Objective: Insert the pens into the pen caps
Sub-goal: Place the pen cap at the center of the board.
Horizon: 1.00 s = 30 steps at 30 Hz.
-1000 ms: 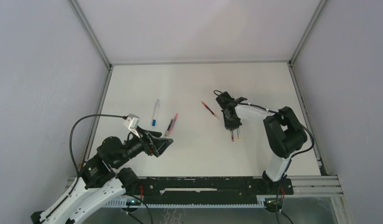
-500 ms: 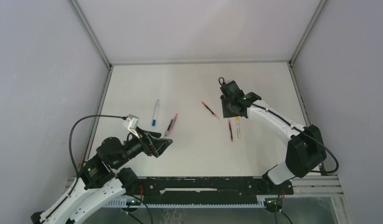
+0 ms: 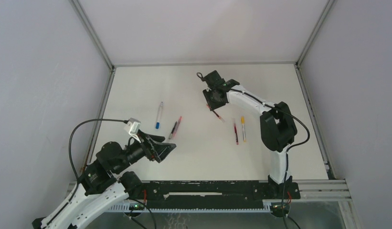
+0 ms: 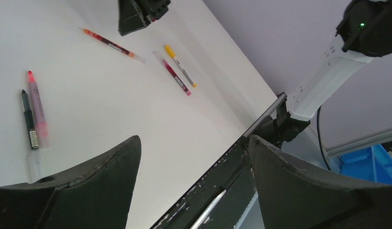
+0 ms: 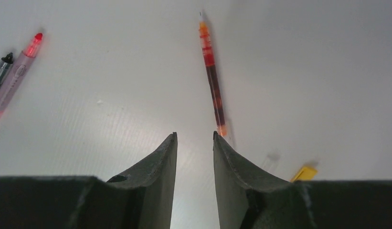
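Right wrist: right end effector (image 5: 195,136) narrowly spread, empty, low over table (image 5: 112,95), beside orange pen (image 5: 212,76); pink pen (image 5: 15,71), black pen (image 5: 0,67) far left. Left end effector (image 4: 194,138) spread wide, empty.

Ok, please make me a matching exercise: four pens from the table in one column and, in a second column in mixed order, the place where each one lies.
Column one
1. blue-ended pen
2. pink pen
3. yellow-ended pen
4. orange-red pen

Column two
A. beside the dark red pen
B. just ahead of the right end effector
C. beside the black pen
D. alone, leftmost of the pens

Pairs: 1-D, 2-C, 3-A, 4-B
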{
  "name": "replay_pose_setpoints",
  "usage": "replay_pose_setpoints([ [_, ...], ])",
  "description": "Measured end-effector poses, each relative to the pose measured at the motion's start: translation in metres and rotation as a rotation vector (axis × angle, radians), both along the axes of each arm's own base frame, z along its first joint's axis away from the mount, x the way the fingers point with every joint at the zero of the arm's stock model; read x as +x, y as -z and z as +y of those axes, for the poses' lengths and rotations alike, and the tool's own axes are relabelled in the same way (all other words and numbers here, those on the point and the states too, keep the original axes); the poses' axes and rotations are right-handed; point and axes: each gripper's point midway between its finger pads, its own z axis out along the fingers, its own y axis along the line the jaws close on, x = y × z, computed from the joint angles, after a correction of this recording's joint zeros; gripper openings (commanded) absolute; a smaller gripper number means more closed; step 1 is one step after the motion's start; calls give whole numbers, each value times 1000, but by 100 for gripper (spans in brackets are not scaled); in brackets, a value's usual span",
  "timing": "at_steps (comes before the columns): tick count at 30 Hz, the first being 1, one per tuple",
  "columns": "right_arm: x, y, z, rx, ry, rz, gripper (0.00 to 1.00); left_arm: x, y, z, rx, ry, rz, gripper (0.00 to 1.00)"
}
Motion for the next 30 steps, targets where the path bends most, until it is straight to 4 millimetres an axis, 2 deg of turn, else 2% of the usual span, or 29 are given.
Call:
replay_pose_setpoints([
  [3, 4, 9, 6, -13, -43, 11, 41, -3, -2, -1, -6, 15, -5, 87],
  [10, -2, 36, 3, -63, -125, 86, 40, -6, -4, -1, -16, 28, -13, 87],
  [20, 13, 39, 4, -72, -163, 85, 40, -9, -5, -7, -17, 65, -9, 87],
  [30, 15, 61, -9, -142, -160, 119, 39, -8, -5, -11, -15, 77, -6, 87],
])
